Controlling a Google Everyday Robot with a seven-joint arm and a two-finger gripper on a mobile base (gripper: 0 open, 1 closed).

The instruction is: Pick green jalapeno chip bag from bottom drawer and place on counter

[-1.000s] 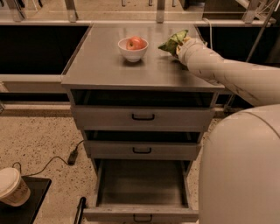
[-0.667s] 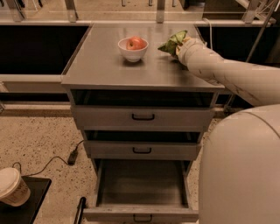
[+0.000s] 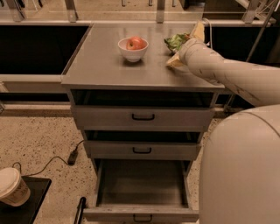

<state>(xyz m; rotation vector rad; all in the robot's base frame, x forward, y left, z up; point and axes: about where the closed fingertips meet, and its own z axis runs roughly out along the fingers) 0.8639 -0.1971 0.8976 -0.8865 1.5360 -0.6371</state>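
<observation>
- Fingers [image 3: 183, 45] at the end of my arm [image 3: 236, 76] are spread apart over the back right corner of the surface [image 3: 105, 65]. One pale tip points up toward the back edge and the other lies low to the left of my wrist.
- Between those two tips sits the green jalapeno chip bag [image 3: 176, 41], crumpled, resting on the surface close against my wrist. I cannot tell whether either tip touches it.
- To the left of the bag, apart from it, stands a white bowl [image 3: 132, 53] with a red apple [image 3: 136, 42] inside.
- The surface is flat grey metal with a thin rim, dully reflective, and it tops the drawer cabinet.
- Below it, the top drawer [image 3: 143, 117] and the middle drawer [image 3: 142, 150] each show a grey front with a small black handle.
- The bottom drawer [image 3: 142, 186] is pulled well out toward me, its deep grey inside showing.
- My pale rounded body [image 3: 240, 175] fills the lower right.
- The floor [image 3: 39, 140] is speckled stone, and a black cable [image 3: 72, 156] runs across it toward the cabinet.
- At lower left, a paper cup [image 3: 13, 189] stands on a black tray [image 3: 30, 205].
- Dark shelving [image 3: 35, 48] lies to the cabinet's left, and metal posts [image 3: 160, 8] rise behind it.
</observation>
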